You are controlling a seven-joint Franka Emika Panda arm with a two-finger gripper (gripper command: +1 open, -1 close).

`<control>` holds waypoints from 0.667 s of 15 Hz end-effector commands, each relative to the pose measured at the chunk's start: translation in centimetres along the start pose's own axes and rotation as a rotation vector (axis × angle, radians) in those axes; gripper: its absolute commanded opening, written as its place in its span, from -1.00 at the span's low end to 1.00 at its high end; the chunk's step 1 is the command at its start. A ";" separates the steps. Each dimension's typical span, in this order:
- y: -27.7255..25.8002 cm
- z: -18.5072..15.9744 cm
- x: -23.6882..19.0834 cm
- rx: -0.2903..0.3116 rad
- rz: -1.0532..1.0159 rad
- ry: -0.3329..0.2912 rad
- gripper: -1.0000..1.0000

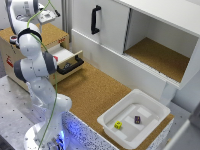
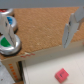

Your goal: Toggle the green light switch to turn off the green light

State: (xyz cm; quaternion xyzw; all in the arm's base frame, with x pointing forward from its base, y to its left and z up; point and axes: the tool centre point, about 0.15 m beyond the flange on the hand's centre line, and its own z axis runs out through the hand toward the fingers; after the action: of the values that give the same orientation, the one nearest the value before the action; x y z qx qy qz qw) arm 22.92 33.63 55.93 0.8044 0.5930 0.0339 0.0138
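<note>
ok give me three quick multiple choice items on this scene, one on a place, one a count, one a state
1. Where does the red cube lie?
a) in the white tray
b) in the drawer
c) on the cabinet shelf

2. How many cubes are in the white tray?
a) one
b) two
c) four

3. How does the drawer stand?
a) pulled open
b) fully shut
c) taken out and set on the floor

Answers:
1 b: the wrist view shows the red cube on the pale floor of the drawer.
2 b: a yellow cube and a dark cube sit in the white tray.
3 a: the drawer's front and black handle stand out from the wooden box.
</note>
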 end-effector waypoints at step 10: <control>13.0 9.8 -20.3 0.003 0.672 0.035 1.00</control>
State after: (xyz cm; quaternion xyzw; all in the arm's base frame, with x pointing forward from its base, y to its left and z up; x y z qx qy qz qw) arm 29.18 18.11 51.50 0.9297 0.3684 0.0018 -0.0046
